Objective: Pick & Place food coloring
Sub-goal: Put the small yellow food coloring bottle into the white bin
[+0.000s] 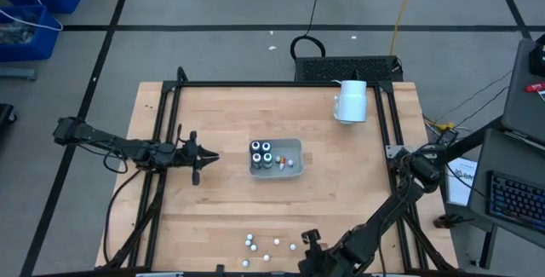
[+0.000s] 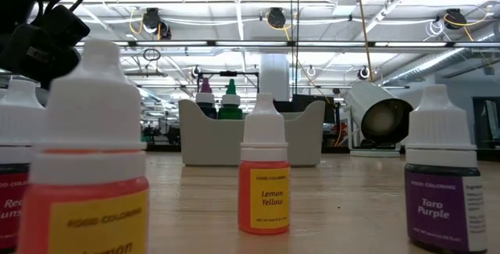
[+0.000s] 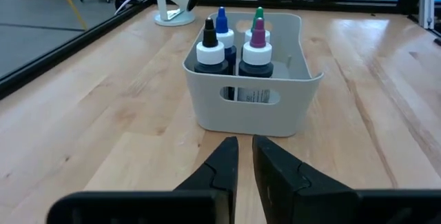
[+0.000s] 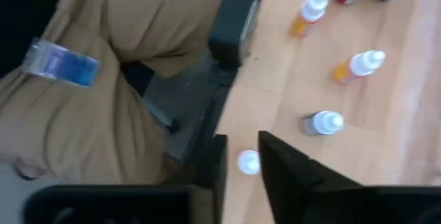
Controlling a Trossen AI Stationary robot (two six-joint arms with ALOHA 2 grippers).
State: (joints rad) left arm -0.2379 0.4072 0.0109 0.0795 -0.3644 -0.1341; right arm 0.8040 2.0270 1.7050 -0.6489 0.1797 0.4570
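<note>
The nearest risk lies with the loose food coloring bottles (image 1: 271, 245), which are scattered close to the edge of the surface (image 1: 213, 209), well on the near side of the grey tray (image 1: 295, 146). All stand upright in the right wrist view, so a glancing touch would probably knock one off that edge. Some, such as the Lemon Yellow bottle (image 2: 264, 184), look tall and narrow enough to topple into their neighbours. The right pincer (image 4: 241, 158) hangs over this cluster, far from the tray, with its fingers a little apart. A white bottle cap (image 4: 248, 162) shows in the gap between them, and the pads are not touching it. A closure off the cap's centre could squirt the small bottle sideways. Farther in, the tray holds four dark jars (image 3: 234, 52) packed at one end, so a bottle dropped carelessly there might strike their pointed tips and bounce out. The left pincer (image 3: 244, 155) waits just short of the tray's side wall, its fingers drawn almost together and holding nothing. An advance from there would likely shove the light tray. Beyond the tray, the white lamp-like device stands well clear.
</note>
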